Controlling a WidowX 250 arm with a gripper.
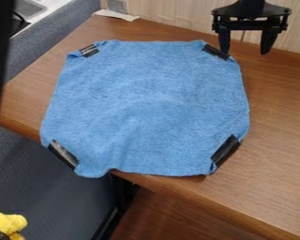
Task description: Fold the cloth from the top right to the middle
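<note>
robot arm cut off at one o'clock, yellow item cropped at seven, bench cut off at three

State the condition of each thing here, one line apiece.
Cloth: spread out, not folded over to the middle, near-left corner past the table's edge.
Black strips: one across each cloth corner.
Gripper: open, nothing between its fingers.
Table: partly covered.

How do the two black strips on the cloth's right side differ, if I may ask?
The upper strip slants down to the right, the lower strip up to the right. The lower strip looks larger than the upper strip. Both are black, at corners of the blue cloth.
</note>
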